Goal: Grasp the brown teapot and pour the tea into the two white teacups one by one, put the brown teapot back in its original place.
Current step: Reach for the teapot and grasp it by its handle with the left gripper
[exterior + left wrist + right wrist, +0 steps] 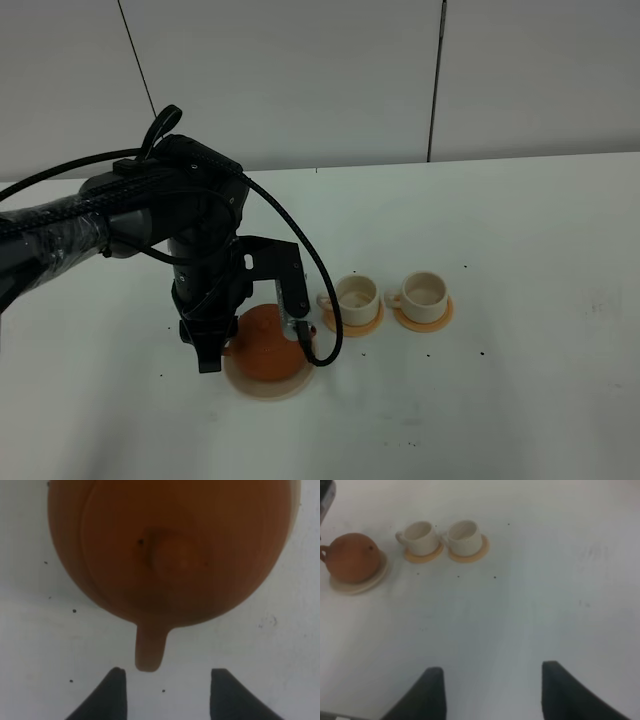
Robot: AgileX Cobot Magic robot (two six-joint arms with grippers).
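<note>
Wide open and empty, the left fingers (112, 692) flank the teapot (165, 555) handle, so one sideways drift could clip it and shove the teapot off its trivet (262, 390).

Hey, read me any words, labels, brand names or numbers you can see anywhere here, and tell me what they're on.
None: no readable text, number or logo shows on the brown teapot, the two white teacups, the orange coasters, the beige trivet or the black arm.
The dark specks on the table are only marks, not characters.
</note>
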